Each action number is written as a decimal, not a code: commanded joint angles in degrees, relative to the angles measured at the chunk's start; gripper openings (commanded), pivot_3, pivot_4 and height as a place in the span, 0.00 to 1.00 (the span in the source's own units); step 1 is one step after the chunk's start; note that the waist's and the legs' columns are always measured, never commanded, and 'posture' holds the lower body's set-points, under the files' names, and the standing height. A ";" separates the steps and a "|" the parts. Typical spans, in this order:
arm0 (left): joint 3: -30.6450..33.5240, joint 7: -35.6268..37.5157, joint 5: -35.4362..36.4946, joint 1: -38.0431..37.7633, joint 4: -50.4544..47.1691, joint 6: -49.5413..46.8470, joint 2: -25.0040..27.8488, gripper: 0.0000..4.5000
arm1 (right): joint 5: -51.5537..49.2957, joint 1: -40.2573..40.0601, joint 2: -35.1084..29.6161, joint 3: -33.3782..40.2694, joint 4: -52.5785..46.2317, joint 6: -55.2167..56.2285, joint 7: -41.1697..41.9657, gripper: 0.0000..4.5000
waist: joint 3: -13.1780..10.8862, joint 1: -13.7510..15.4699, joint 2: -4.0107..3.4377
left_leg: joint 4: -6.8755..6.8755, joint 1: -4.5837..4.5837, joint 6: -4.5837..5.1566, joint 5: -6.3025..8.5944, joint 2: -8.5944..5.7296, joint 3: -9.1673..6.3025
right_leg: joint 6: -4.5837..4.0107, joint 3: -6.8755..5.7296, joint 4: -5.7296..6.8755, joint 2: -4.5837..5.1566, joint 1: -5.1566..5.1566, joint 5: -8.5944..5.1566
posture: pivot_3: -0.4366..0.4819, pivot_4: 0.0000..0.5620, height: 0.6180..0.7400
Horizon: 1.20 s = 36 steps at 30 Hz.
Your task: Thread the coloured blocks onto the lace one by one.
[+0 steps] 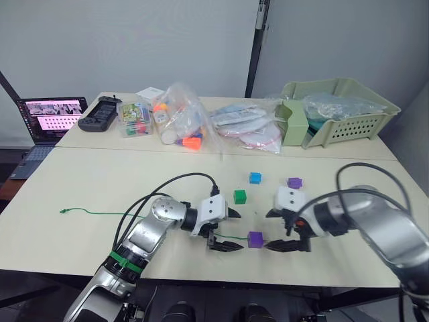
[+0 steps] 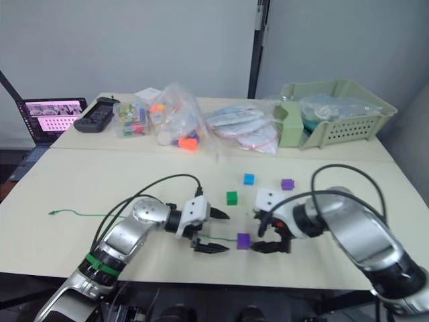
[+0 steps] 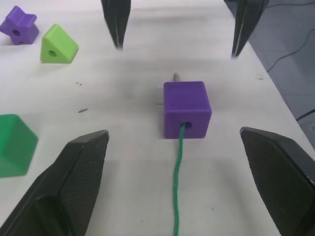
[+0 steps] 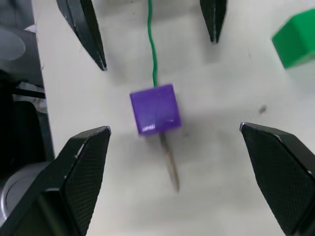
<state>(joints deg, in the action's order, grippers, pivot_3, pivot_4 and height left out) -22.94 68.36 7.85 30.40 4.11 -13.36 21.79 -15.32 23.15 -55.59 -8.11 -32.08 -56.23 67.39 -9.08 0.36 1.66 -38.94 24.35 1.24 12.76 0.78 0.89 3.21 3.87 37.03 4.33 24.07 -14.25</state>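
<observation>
Cream tabletop [image 1: 100,181] lies open around the work, with the clutter of bags and the green basket [image 1: 348,114] well back, though the work sits near the front edge, so little room remains toward the robot. Both grippers face each other with jaws spread wide and holding nothing, the left gripper [image 1: 224,228] and right gripper [image 1: 285,231] flanking the purple cube [image 1: 255,239], probably ready to pull the tip through. Already through that cube runs the lace [image 3: 178,167], its stiff tip [image 4: 169,162] poking out toward the right gripper, while the green block [image 1: 240,196], blue block [image 1: 255,178] and purple star [image 1: 294,182] wait just behind, unthreaded.
</observation>
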 commanded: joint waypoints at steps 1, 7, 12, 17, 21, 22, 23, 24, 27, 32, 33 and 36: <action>-1.28 0.06 -0.31 1.19 1.06 2.30 -1.94 1.00 | -3.37 -3.23 -2.21 5.51 -5.12 -1.45 -1.56 1.00 | 0.00 0.07 0.00 | -0.01 -0.01 0.00 0.00 0.00 0.01 | 0.00 0.00 -0.01 0.00 0.00 0.00 | 0.48 0.27 0.95; -2.51 -1.30 -1.85 2.95 4.92 3.97 -5.71 1.00 | -5.16 -9.56 -4.45 9.15 -8.87 -3.50 -6.03 1.00 | 0.00 0.13 0.01 | -0.02 -0.01 0.00 0.00 0.00 0.19 | 0.01 0.02 0.00 -0.02 -0.01 0.00 | 0.48 0.27 0.95; -3.41 -3.34 -3.43 3.54 6.44 4.52 -7.69 1.00 | -6.09 -12.91 -5.10 10.36 -10.30 -4.10 -9.09 1.00 | -0.01 0.18 0.01 | -0.02 -0.01 0.00 0.00 0.00 0.23 | 0.01 0.02 -0.01 -0.03 -0.01 -0.01 | 0.48 0.27 0.95; -3.43 -4.65 -4.54 3.72 6.66 4.13 -8.30 0.74 | -7.29 -14.10 -5.77 10.66 -10.51 -3.42 -10.75 1.00 | -0.01 0.17 0.02 | -0.02 -0.01 0.00 0.00 0.00 0.22 | 0.01 0.02 -0.02 -0.03 -0.02 -0.01 | 0.48 0.27 0.95; -3.52 -4.77 -4.70 3.41 6.42 3.71 -8.52 0.43 | -7.76 -14.13 -5.50 10.28 -10.28 -1.96 -11.49 1.00 | -0.01 0.16 0.02 | -0.02 -0.01 0.00 0.00 0.00 0.22 | 0.01 0.02 -0.02 -0.03 -0.02 -0.01 | 0.48 0.27 0.95; -3.54 -4.81 -4.70 3.35 6.38 3.59 -8.59 0.36 | -7.79 -14.01 -5.43 9.99 -10.09 -1.40 -11.61 1.00 | -0.01 0.17 0.02 | -0.02 -0.01 0.00 0.00 0.00 0.22 | 0.01 0.02 -0.02 -0.02 -0.02 -0.01 | 0.48 0.27 0.95; -3.54 -4.83 -4.71 3.32 6.36 3.52 -8.63 0.28 | -7.86 -13.95 -5.44 9.78 -9.94 -0.99 -11.73 1.00 | -0.01 0.16 0.02 | -0.02 -0.01 0.00 0.00 0.00 0.23 | 0.01 0.02 -0.02 -0.03 -0.02 -0.01 | 0.48 0.27 0.95; -3.52 -4.78 -4.75 3.35 6.38 3.53 -8.59 0.27 | -7.72 -13.74 -5.39 9.38 -9.67 -0.22 -11.88 1.00 | -0.01 0.16 0.02 | -0.02 -0.01 0.00 0.00 0.00 0.23 | 0.02 0.02 -0.02 -0.03 -0.02 -0.01 | 0.48 0.27 0.95; -3.54 -4.05 -5.26 3.84 6.64 4.16 -7.77 0.27 | -5.18 -12.58 -5.58 6.10 -7.82 3.69 -12.39 1.00 | -0.01 0.15 0.02 | -0.03 -0.01 0.00 0.00 0.00 0.24 | 0.02 0.02 -0.02 -0.02 -0.03 -0.01 | 0.48 0.27 0.95; -3.75 -1.50 -5.78 4.31 6.33 5.54 -5.19 0.27 | -2.26 -8.38 -2.03 -0.05 -2.17 8.79 -13.63 1.00 | -0.01 -0.18 0.02 | -0.02 -0.02 -0.01 0.00 0.03 0.38 | 0.02 0.03 -0.02 -0.06 -0.01 -0.01 | 0.48 0.27 0.95; -3.79 -1.22 -5.82 4.33 6.26 5.73 -4.86 0.27 | -1.53 -7.59 -1.35 -1.28 -1.00 9.53 -13.81 1.00 | -0.01 -0.26 0.02 | -0.02 -0.04 0.00 0.00 0.04 0.39 | 0.01 0.03 -0.02 -0.08 -0.02 -0.01 | 0.48 0.27 0.95; -3.86 -0.55 -5.77 4.33 6.29 5.67 -4.19 0.27 | 0.69 -5.94 0.13 -4.72 2.27 11.82 -13.73 1.00 | -0.01 -0.33 0.02 | -0.01 -0.03 0.00 0.00 0.04 0.37 | 0.01 0.03 -0.01 -0.08 -0.01 -0.01 | 0.48 0.27 0.95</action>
<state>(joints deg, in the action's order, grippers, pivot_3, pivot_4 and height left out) -26.38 66.89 2.34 34.11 11.57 -7.92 16.84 -16.23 16.04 -55.92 -11.67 -30.85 -46.51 53.72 -9.09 0.03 1.67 -38.95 24.32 1.24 12.75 0.81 1.26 3.23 3.91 37.02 4.26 24.06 -14.26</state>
